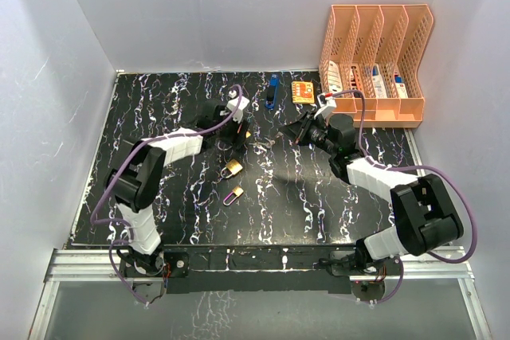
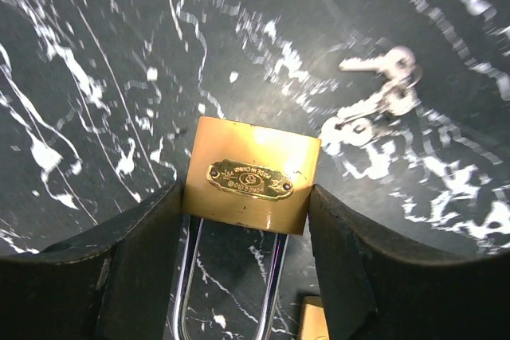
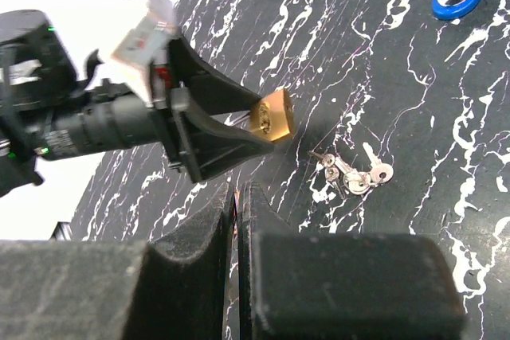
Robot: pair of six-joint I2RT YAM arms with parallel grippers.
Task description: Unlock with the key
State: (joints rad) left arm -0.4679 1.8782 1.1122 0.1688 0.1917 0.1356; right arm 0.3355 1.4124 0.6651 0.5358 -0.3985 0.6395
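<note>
Pinching rigid, seemingly heavy, slick brass padlock (image 2: 251, 185) by its sides with left fingers (image 2: 135, 268); holding right fingers (image 3: 191, 276) clenched on small key.

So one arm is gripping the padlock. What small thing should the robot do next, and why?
Probably keep the right jaws shut and bring the padlock up to the key. The left jaws are closed on the brass padlock, one on each side of its body. The right jaws are shut on a small key, just short of the other keys, which lie loose on the table. It seems to have a key in hand for unlocking.
</note>
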